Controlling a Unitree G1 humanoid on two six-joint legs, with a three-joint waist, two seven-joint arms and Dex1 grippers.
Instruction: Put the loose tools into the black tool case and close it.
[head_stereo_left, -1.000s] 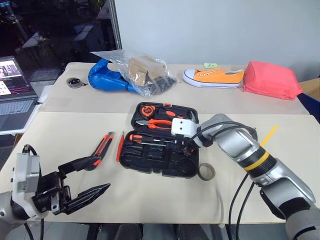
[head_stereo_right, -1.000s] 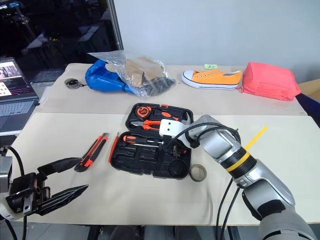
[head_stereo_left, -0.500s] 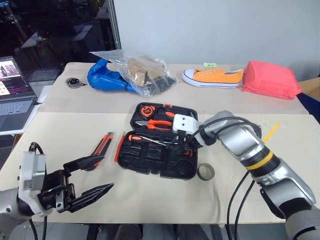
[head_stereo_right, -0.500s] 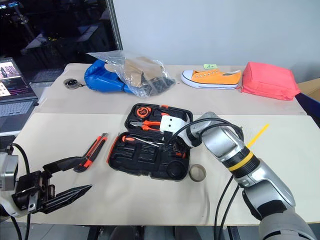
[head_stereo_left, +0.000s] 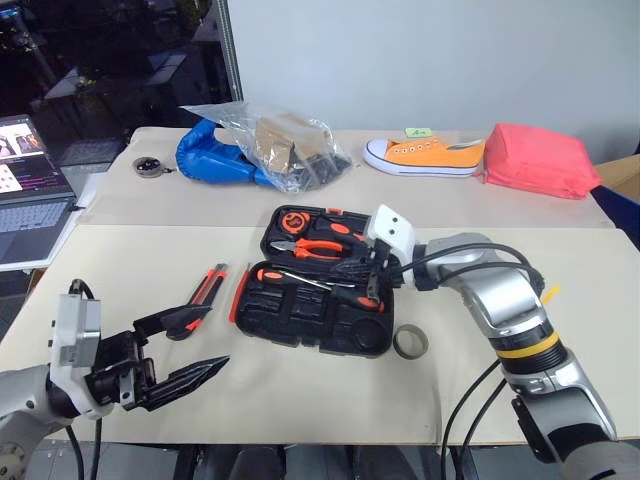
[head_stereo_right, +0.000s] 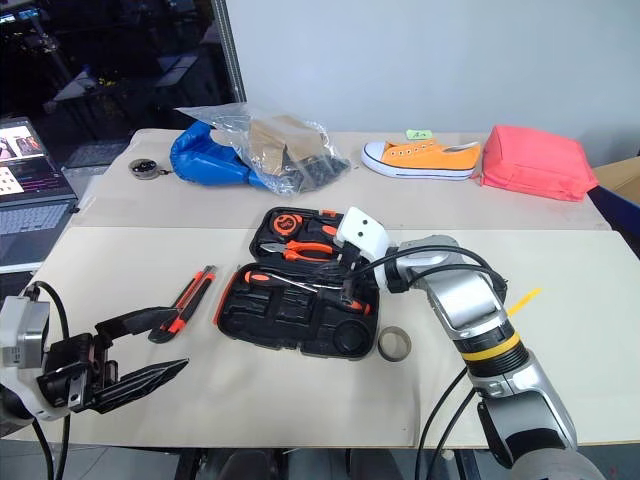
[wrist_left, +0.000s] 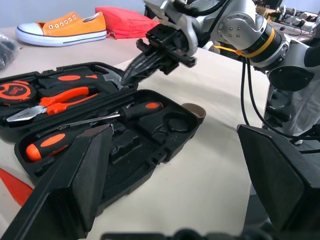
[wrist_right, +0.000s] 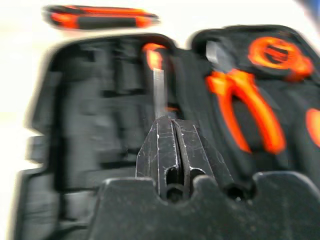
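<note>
The black tool case (head_stereo_left: 300, 318) lies open in the middle of the table, with orange pliers (head_stereo_left: 318, 246), a tape measure and screwdrivers in its slots. One screwdriver (wrist_left: 135, 111) lies slantwise across the near half. My right gripper (head_stereo_left: 373, 288) hovers just above the case's right side, shut with nothing between its fingers (wrist_right: 165, 145). Left of the case, two loose tools lie on the table: a utility knife (head_stereo_left: 207, 289) and a slim orange tool (head_stereo_left: 240, 291). My left gripper (head_stereo_left: 212, 338) hangs open near the table's front left edge, short of the knife.
A tape roll (head_stereo_left: 410, 342) lies by the case's right front corner. At the back are a plastic bag on a blue bundle (head_stereo_left: 270, 145), an orange sneaker (head_stereo_left: 425, 155) and a pink-red pouch (head_stereo_left: 540, 160). A laptop (head_stereo_left: 30, 200) sits at the far left.
My right gripper has lifted out of the case, tilted upward and shut empty. The screwdriver stays in the case. The left gripper has barely moved.
</note>
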